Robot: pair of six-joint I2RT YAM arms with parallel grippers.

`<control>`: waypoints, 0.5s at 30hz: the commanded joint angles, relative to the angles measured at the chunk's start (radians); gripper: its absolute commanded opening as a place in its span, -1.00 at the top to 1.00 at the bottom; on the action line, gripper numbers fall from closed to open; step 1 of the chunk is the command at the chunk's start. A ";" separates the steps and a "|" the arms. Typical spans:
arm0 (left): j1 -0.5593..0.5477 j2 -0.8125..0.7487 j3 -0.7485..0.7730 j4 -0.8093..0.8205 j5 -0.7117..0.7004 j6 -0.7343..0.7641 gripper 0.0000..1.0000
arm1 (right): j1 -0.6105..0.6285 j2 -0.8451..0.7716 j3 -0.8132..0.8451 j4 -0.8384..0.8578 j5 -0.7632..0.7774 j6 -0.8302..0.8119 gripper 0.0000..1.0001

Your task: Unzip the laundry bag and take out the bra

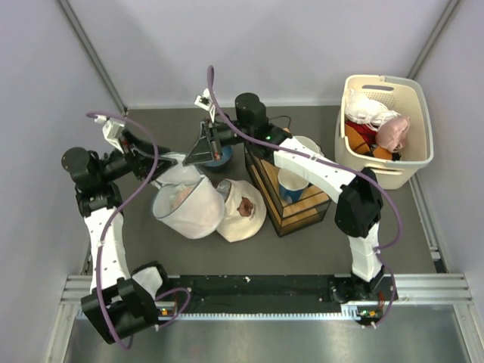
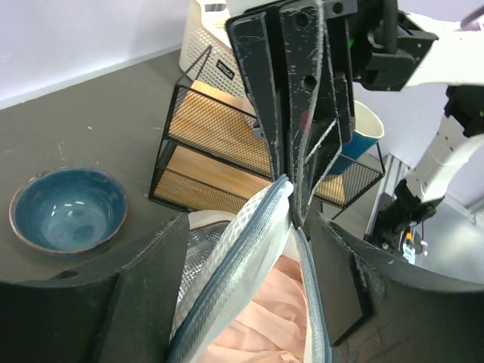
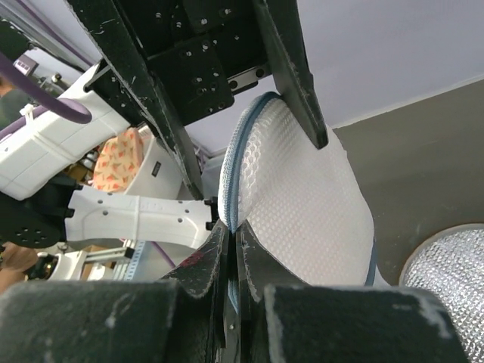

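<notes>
The laundry bag [image 1: 193, 208], a white mesh pouch with a blue-grey zip edge, lies left of centre with its upper rim lifted. In the left wrist view the bag [image 2: 242, 257] gapes along the zip and the peach-pink bra [image 2: 265, 318] shows inside. My right gripper [image 1: 198, 159] is shut on the zip edge at the top of the rim, as both wrist views show [image 3: 231, 227] [image 2: 291, 215]. My left gripper [image 1: 180, 161] is open with its jaws on either side of the rim [image 2: 249, 227]. In the right wrist view [image 3: 261, 166] one finger is apart from the mesh [image 3: 302, 197].
A blue bowl [image 1: 221, 156] sits just behind the grippers. A wire rack with wooden shelves [image 1: 291, 193] holds a blue cup [image 1: 293, 184] to the right. A cream cloth with a brown mark [image 1: 243, 208] lies against the bag. A beige basket of clothes [image 1: 386, 128] stands at the back right.
</notes>
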 commanded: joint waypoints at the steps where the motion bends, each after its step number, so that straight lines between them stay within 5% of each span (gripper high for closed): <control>1: -0.044 0.016 0.083 -0.267 0.064 0.240 -0.29 | -0.012 0.011 0.062 0.111 -0.027 0.052 1.00; 6: -0.056 0.028 0.089 -0.267 0.060 0.237 0.48 | -0.017 0.018 0.068 0.114 -0.027 0.069 1.00; 7: -0.056 0.028 0.091 -0.266 0.057 0.235 0.98 | -0.017 0.021 0.071 0.114 -0.029 0.069 1.00; 10: -0.056 0.024 0.102 -0.286 0.022 0.237 1.00 | -0.020 0.029 0.088 0.089 -0.012 0.071 1.00; 12: -0.056 0.018 0.122 -0.313 -0.047 0.253 1.00 | -0.020 0.034 0.117 0.014 0.011 0.052 0.54; 13: -0.053 0.018 0.135 -0.388 -0.072 0.272 1.00 | -0.021 0.031 0.120 -0.009 0.047 0.025 -0.11; 15: -0.053 0.031 0.215 -0.526 -0.148 0.363 1.00 | -0.020 0.009 0.119 -0.079 0.094 -0.008 -0.48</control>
